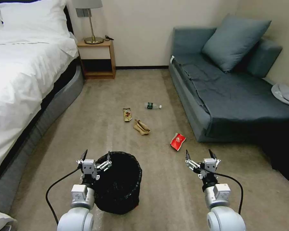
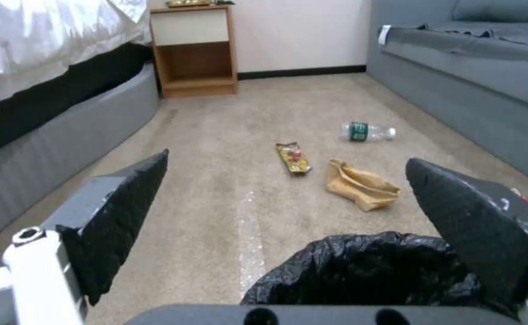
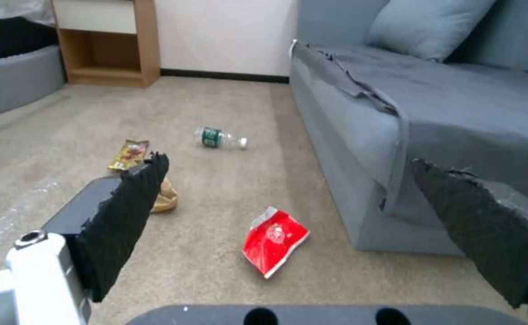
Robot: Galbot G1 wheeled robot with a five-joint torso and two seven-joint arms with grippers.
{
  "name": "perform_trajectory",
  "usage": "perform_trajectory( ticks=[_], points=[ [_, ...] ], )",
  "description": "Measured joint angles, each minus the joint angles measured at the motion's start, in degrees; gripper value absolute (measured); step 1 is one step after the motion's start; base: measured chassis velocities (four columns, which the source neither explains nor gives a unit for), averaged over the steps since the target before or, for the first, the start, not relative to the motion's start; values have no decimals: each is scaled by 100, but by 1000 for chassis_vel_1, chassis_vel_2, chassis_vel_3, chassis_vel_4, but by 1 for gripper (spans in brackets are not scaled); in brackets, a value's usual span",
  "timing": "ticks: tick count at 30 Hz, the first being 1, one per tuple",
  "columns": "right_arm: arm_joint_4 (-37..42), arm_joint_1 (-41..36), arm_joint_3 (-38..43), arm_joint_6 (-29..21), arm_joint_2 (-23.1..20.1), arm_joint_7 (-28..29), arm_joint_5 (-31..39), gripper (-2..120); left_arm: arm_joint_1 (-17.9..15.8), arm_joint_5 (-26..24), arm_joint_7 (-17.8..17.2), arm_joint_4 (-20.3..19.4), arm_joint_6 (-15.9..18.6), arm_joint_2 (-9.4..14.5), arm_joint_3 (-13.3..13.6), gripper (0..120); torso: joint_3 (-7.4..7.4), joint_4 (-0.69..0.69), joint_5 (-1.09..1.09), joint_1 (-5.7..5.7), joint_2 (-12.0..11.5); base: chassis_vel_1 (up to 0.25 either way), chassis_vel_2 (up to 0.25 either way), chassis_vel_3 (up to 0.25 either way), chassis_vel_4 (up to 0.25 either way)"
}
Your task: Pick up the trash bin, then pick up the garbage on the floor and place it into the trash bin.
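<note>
step: bin pickup, not yet done, as i judge it. left gripper (image 1: pixel 96 156) hangs wide open, empty, over the near-left rim of the trash bin (image 1: pixel 120 183); the bin stands on the floor (image 1: pixel 96 128), its rim just under my right-hand finger (image 2: pixel 469 225). next move, i reckon: drop so the fingers straddle the rim, then close. right gripper (image 1: pixel 199 155) hovers open, empty, arm held forward; red snack packet (image 3: pixel 273 240) lies on the carpet between and beyond its fingers. wrapper (image 1: pixel 127 114), crumpled paper (image 1: pixel 142 127) and bottle (image 1: pixel 153 105) lie farther off.
</note>
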Motion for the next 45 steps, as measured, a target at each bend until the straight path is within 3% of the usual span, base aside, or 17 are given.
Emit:
perform_trajectory(
  ticks=[10, 14, 17, 18, 20, 22, 26, 36, 41, 44, 45],
  points=[
    [16, 6, -6, -48, 3, 7, -3, 100, -7, -2, -18, -8, 43, -5, 2, 100, 0, 0, 0, 0, 0, 0, 0, 0, 0],
    [156, 46, -43, -311, 52, 96, -71, 100, -16, -4, -40, -25, 96, -13, 5, 100, 0, 0, 0, 0, 0, 0, 0, 0, 0],
    [492, 144, -149, -928, 172, 307, -238, 100, -121, -21, -290, -248, 615, -112, 63, 100, 0, 1, 0, 0, 0, 0, 0, 0, 0],
    [492, 144, -149, -928, 172, 307, -238, 100, -121, -21, -290, -248, 615, -112, 63, 100, 0, 1, 0, 0, 0, 0, 0, 0, 0],
    [771, 227, -230, -1443, 267, 486, -384, 100, -229, -42, -542, -471, 1145, -214, 129, 100, 0, 0, 0, 0, 0, 0, 0, 0, 0],
    [876, 257, -261, -1639, 305, 552, -434, 100, -265, -49, -631, -548, 1325, -248, 148, 100, 0, 0, 0, 0, 0, 0, 0, 0, 0],
    [1313, 369, -373, -2407, 359, 839, -591, 100, -430, -79, -1017, -894, 2143, -407, 249, 100, 0, 0, 0, 0, 0, 0, 0, 0, 0],
    [1367, 302, -392, -2456, 49, 861, -655, 100, -424, -139, -1116, -999, 2342, -377, 264, 100, 0, 0, 0, 0, 0, 0, 0, 0, 0],
    [1396, 297, -414, -2491, -115, 856, -622, 100, -341, -456, -1379, -1284, 2761, -189, 280, 100, 0, 0, -1, 0, 0, 0, 0, 0, 0],
    [1411, 299, -457, -2497, -178, 853, -606, 100, -212, -935, -1740, -1641, 3294, 63, 294, 100, 0, 0, -1, 0, 0, 0, 0, 0, 0],
    [1411, 299, -457, -2497, -178, 853, -606, 100, -212, -935, -1740, -1641, 3294, 63, 294, 100, 0, 0, -1, 0, 0, 0, 0, 0, 0]
  ],
)
